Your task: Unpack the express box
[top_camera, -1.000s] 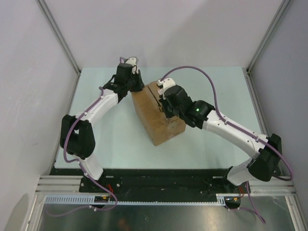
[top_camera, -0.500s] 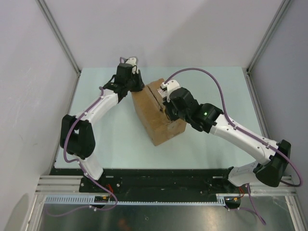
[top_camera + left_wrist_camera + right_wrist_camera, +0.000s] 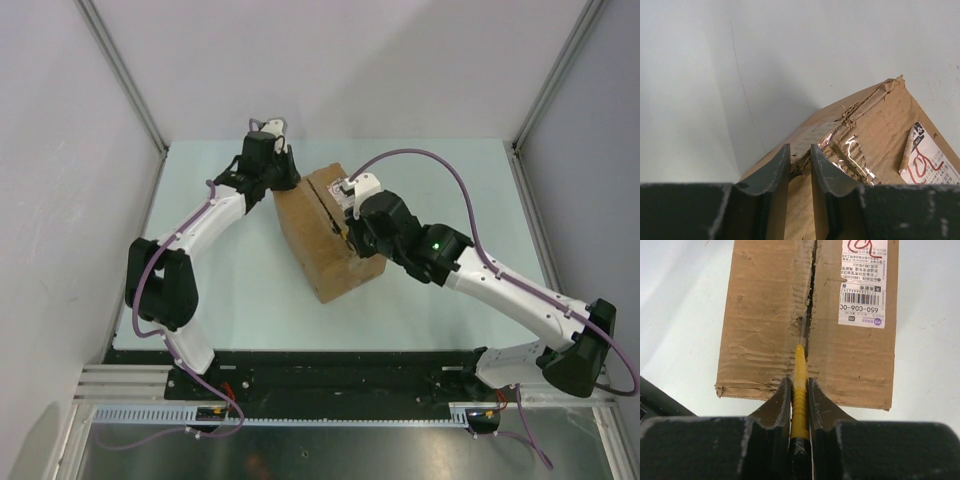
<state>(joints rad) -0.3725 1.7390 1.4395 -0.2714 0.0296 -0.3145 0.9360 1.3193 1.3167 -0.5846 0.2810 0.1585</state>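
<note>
The express box [image 3: 325, 265], a brown carton, lies tilted in the middle of the table, its top flaps meeting at a dark seam [image 3: 811, 285]. A white label [image 3: 863, 285] is on the flap right of the seam. My right gripper [image 3: 800, 382] is shut on a yellow utility knife [image 3: 800, 367] whose blade sits in the seam near the box's near end. In the top view this gripper [image 3: 350, 238] hovers over the box top. My left gripper [image 3: 800, 150] pinches the torn far-left corner of the box [image 3: 880, 130], with cardboard between its fingers.
The pale green table [image 3: 230, 290] is walled by grey panels on the left, back and right. Torn cardboard and shiny tape [image 3: 852, 150] mark the box corner by the left fingers. The right arm's purple cable [image 3: 430, 160] arches over the far right of the table.
My right gripper has drawn the knife back along the seam toward the box's near end, its arm swinging out to the right. The left arm and the box have stayed still.
</note>
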